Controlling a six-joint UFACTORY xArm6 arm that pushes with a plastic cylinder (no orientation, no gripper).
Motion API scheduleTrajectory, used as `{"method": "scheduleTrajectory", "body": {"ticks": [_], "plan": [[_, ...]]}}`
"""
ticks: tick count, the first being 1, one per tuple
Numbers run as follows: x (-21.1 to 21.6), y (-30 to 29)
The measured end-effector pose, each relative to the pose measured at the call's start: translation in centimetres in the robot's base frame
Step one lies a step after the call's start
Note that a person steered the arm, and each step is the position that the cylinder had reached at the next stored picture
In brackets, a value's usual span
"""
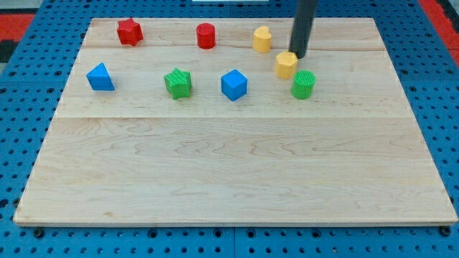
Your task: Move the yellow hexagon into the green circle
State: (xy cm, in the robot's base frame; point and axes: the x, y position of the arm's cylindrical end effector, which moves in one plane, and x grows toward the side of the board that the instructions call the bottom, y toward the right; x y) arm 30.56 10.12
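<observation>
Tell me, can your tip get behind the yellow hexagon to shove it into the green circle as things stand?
Probably yes. My tip already sits at the top-right edge of the yellow hexagon, and the green circle lies just below and to the right, with no block between them.

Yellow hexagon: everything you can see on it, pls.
The yellow hexagon is a small, squat, faceted block, plastic-looking, sitting flat on the wooden board toward the view's upper right. My tip is at its upper-right edge, apparently touching. The green circle sits just below-right, a narrow gap between them.
</observation>
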Motion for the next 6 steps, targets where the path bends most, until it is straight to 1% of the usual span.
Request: {"method": "scheduleTrajectory", "body": {"ticks": [1,2,3,4,5,6], "plan": [[1.9,-0.9],[1.6,-4.7],[2.8,-7.5],[4.4,-7.4],[5.8,-5.1],[6.1,-1.6]]}}
